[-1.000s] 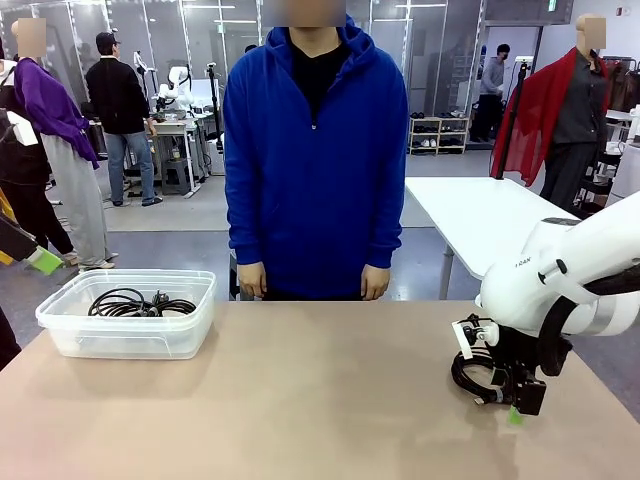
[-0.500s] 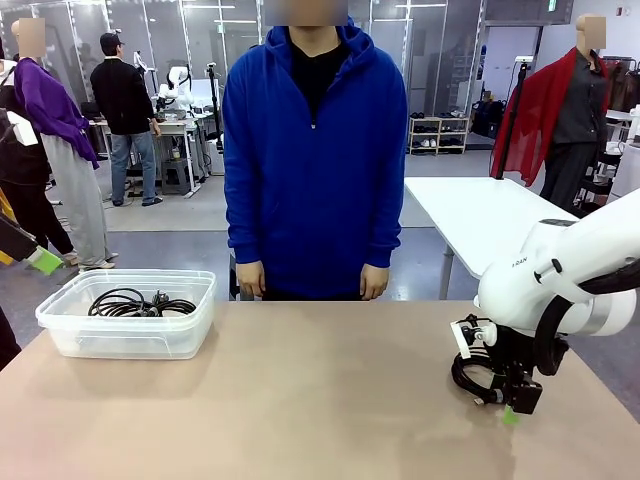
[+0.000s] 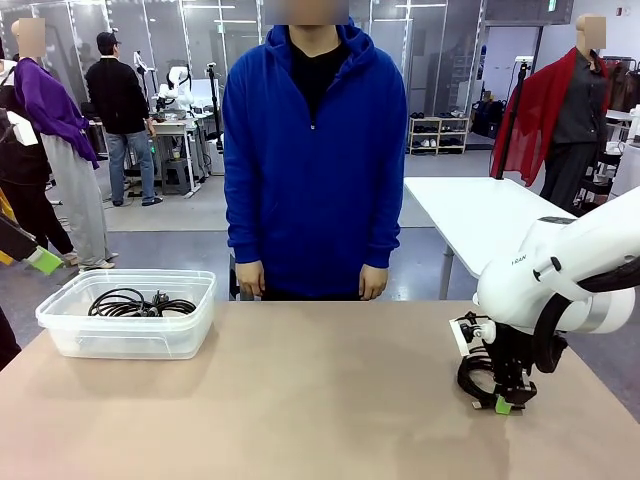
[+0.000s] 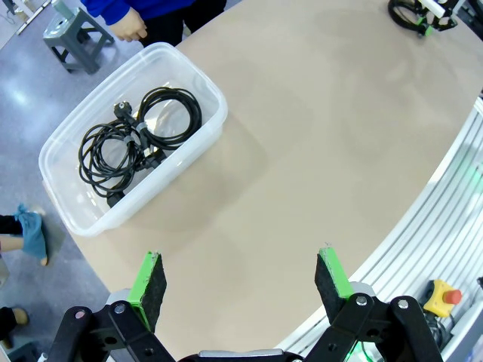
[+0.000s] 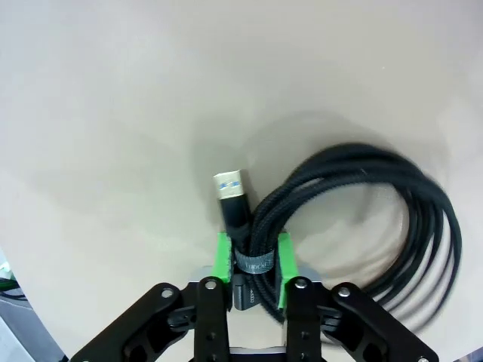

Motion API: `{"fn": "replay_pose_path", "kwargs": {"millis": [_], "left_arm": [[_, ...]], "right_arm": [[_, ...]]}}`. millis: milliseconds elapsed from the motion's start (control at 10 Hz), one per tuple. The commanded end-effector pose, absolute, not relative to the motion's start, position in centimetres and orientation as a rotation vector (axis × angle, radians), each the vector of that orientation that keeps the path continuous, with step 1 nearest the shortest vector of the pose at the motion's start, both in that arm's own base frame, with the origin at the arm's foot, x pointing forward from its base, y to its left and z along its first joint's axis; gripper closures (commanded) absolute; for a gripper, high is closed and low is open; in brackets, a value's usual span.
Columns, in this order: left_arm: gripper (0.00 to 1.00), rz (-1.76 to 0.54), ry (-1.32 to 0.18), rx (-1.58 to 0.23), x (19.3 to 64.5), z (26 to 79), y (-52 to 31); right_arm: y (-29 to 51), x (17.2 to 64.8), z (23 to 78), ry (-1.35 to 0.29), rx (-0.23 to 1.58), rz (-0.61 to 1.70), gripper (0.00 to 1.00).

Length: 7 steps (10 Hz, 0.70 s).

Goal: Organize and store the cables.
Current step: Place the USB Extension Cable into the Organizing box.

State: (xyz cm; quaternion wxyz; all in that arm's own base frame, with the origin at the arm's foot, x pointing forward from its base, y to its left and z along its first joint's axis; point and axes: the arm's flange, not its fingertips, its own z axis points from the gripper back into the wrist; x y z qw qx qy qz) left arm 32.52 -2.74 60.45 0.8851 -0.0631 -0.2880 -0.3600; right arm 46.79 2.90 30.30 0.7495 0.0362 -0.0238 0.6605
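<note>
A coiled black cable [image 5: 362, 219] with a slim metal connector lies on the tan table at the right. My right gripper [image 5: 251, 260] is shut on its strapped bundle, the green pads [image 5: 222, 255] pressing both sides. In the front view the same cable [image 3: 476, 376] sits under my right gripper [image 3: 505, 402], low over the table. More coiled black cables [image 3: 135, 303] lie in the clear plastic bin [image 3: 75, 335] at the left. High above the table, my left gripper [image 4: 240, 279] is open, looking down at the bin [image 4: 204, 83] and its cables [image 4: 136, 139].
A person in a blue hoodie [image 3: 315, 150] stands at the far edge, hands at their sides. A white table [image 3: 490, 215] stands behind at the right. The tan tabletop [image 3: 300, 400] between bin and right arm is bare.
My right gripper has closed on the cable bundle and shifted slightly. The left gripper and the bin have not moved.
</note>
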Motion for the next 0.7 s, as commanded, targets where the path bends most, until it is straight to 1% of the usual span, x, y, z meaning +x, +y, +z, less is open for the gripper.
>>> {"fn": "replay_pose_path", "kwargs": {"millis": [0,100,200,300,600], "left_arm": [[0.00,-0.741,-0.586,-0.120,32.5,60.7,-2.9],[0.00,-0.741,-0.586,-0.120,32.5,60.7,-2.9],[0.00,-0.741,-0.586,-0.120,32.5,60.7,-2.9],[0.00,-0.741,-0.586,-0.120,32.5,60.7,-2.9],[0.00,-0.741,-0.586,-0.120,32.5,60.7,-2.9]], "right_arm": [[3.1,47.1,30.5,-0.044,0.077,1.425,0.96],[3.4,47.2,31.0,-0.043,0.075,1.434,0.99],[4.0,47.0,32.6,-0.054,0.090,1.459,1.00],[4.8,46.6,35.8,-0.075,0.088,1.466,1.00],[7.4,45.8,45.4,-0.074,0.047,1.393,1.00]]}}
